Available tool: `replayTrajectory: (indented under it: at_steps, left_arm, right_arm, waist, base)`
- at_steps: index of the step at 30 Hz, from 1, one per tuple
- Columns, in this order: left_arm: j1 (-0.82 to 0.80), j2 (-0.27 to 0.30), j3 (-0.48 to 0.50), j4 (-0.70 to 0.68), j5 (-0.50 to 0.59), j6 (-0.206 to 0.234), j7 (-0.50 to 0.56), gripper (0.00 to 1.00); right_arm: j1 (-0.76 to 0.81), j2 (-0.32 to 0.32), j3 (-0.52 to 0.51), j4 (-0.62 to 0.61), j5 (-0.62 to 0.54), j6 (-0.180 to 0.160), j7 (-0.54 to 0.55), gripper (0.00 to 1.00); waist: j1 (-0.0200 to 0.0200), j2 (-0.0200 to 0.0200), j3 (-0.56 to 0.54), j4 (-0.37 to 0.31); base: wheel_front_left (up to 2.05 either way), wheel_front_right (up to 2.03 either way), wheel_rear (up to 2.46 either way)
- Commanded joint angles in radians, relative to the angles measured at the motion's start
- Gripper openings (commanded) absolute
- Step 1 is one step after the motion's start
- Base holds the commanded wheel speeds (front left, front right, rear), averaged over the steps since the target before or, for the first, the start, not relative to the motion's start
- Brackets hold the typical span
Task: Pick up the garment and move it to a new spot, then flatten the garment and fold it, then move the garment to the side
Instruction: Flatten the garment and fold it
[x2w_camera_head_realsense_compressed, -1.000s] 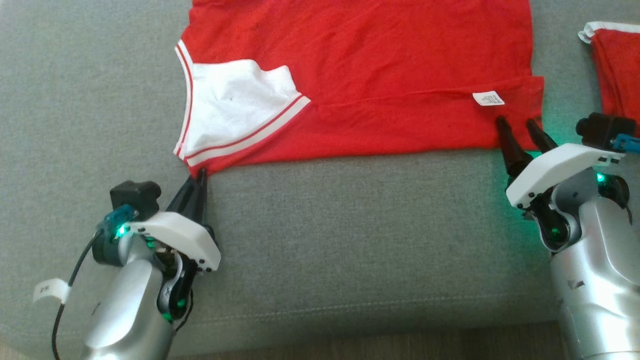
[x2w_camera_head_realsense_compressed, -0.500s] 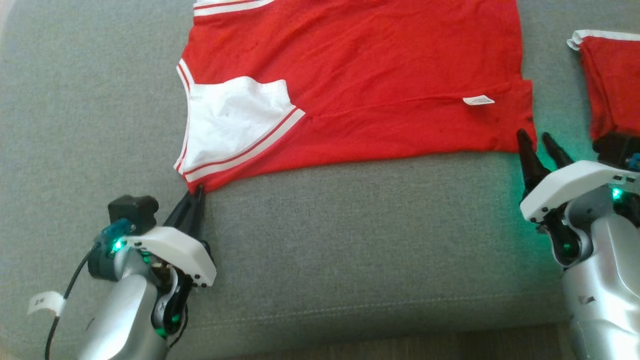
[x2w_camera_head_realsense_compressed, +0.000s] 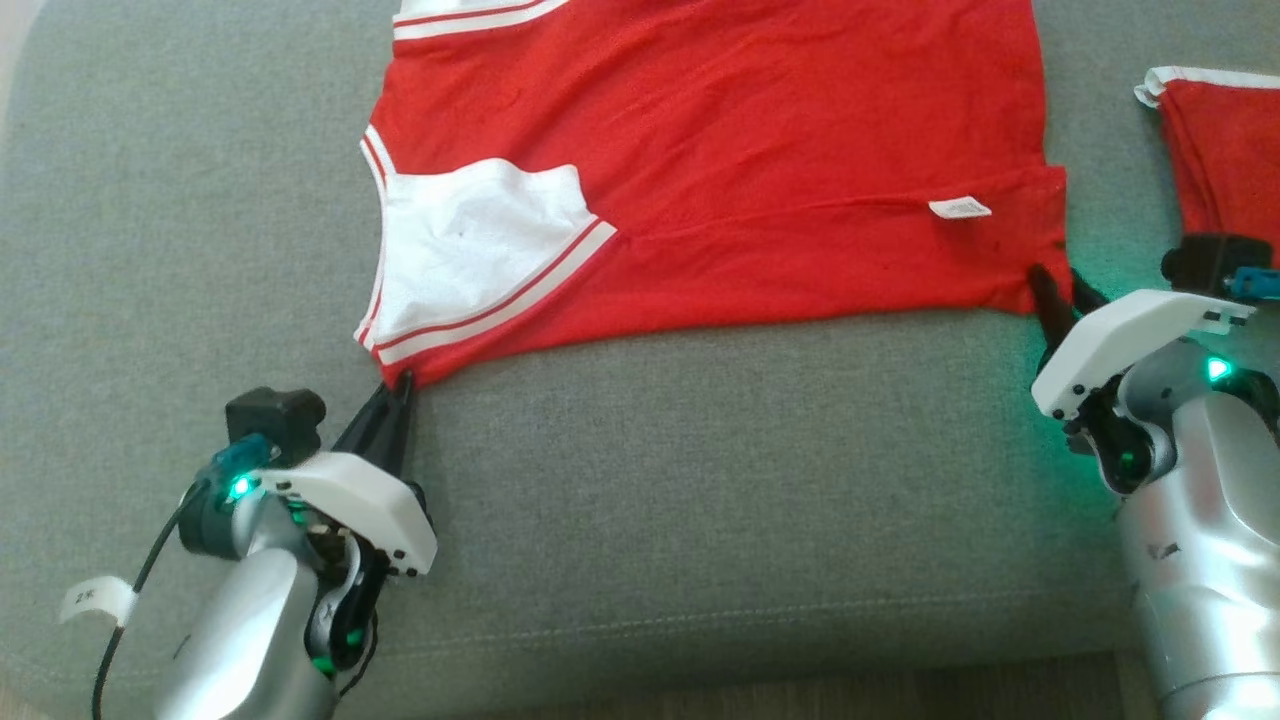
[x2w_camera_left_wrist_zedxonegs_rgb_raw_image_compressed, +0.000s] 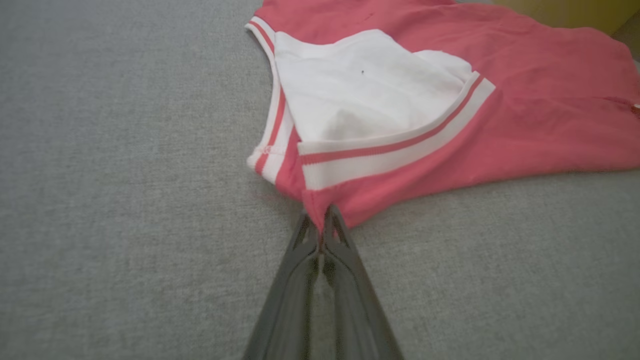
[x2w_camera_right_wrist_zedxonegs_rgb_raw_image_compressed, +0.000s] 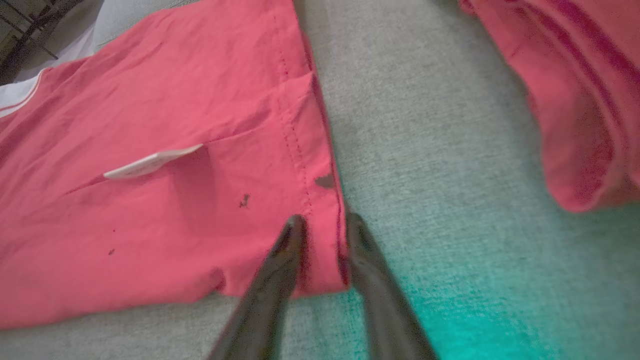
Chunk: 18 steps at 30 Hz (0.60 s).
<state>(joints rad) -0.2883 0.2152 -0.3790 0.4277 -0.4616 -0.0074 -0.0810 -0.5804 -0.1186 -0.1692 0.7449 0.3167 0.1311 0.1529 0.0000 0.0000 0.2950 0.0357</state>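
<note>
A red garment (x2w_camera_head_realsense_compressed: 700, 150) with a white striped panel lies spread on a grey cushion (x2w_camera_head_realsense_compressed: 700, 480). My left gripper (x2w_camera_head_realsense_compressed: 402, 380) is shut on its near left corner, and the left wrist view shows the red cloth (x2w_camera_left_wrist_zedxonegs_rgb_raw_image_compressed: 525, 125) pinched between the closed tips of that gripper (x2w_camera_left_wrist_zedxonegs_rgb_raw_image_compressed: 320, 227). At the near right corner my right gripper (x2w_camera_head_realsense_compressed: 1060, 280) stands partly open. In the right wrist view that gripper (x2w_camera_right_wrist_zedxonegs_rgb_raw_image_compressed: 325, 225) straddles the stitched hem of the garment (x2w_camera_right_wrist_zedxonegs_rgb_raw_image_compressed: 175, 100), one finger on the cloth and one at its edge.
A second red garment (x2w_camera_head_realsense_compressed: 1225, 160) lies bunched at the right, close to my right wrist, and the right wrist view has it (x2w_camera_right_wrist_zedxonegs_rgb_raw_image_compressed: 575, 100) at the upper right. A white label (x2w_camera_head_realsense_compressed: 960, 208) sticks up near the right corner. The cushion's front edge (x2w_camera_head_realsense_compressed: 700, 640) runs just behind my arms.
The head camera has shifted a little. My right gripper has settled onto the garment's near right corner with its fingers drawn closer together. The left gripper keeps its grip.
</note>
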Motion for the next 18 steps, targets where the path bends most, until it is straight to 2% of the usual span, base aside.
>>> replayTrajectory:
  at_steps: [1,5,11,18]
  left_arm:
    - [-0.011,0.028,0.028,-0.031,-0.006,0.005,-0.003,0.00]
    - [-0.003,0.033,0.030,-0.049,-0.012,0.002,-0.012,0.00]
    - [0.051,0.066,0.044,-0.136,-0.036,-0.002,0.002,0.00]
    - [0.198,0.128,0.047,-0.319,-0.072,0.025,0.116,0.00]
  right_arm:
    - [0.001,0.001,0.032,0.009,-0.005,0.000,0.008,0.00]
    - [0.013,-0.015,0.045,0.002,0.017,0.000,0.001,0.00]
    - [0.077,-0.077,0.073,-0.089,0.087,0.000,-0.005,0.00]
    - [0.213,-0.155,0.103,-0.239,0.150,0.000,0.053,0.00]
  waist:
    - [0.0000,0.0000,-0.006,0.005]
    - [0.0000,0.0000,-0.014,0.007]
    - [0.0000,0.0000,-0.034,0.001]
    - [0.0000,0.0000,-0.034,0.002]
  base:
    - [0.00,0.00,0.00]
    - [0.00,0.00,0.00]
    - [0.00,0.00,0.00]
    - [0.00,0.00,0.00]
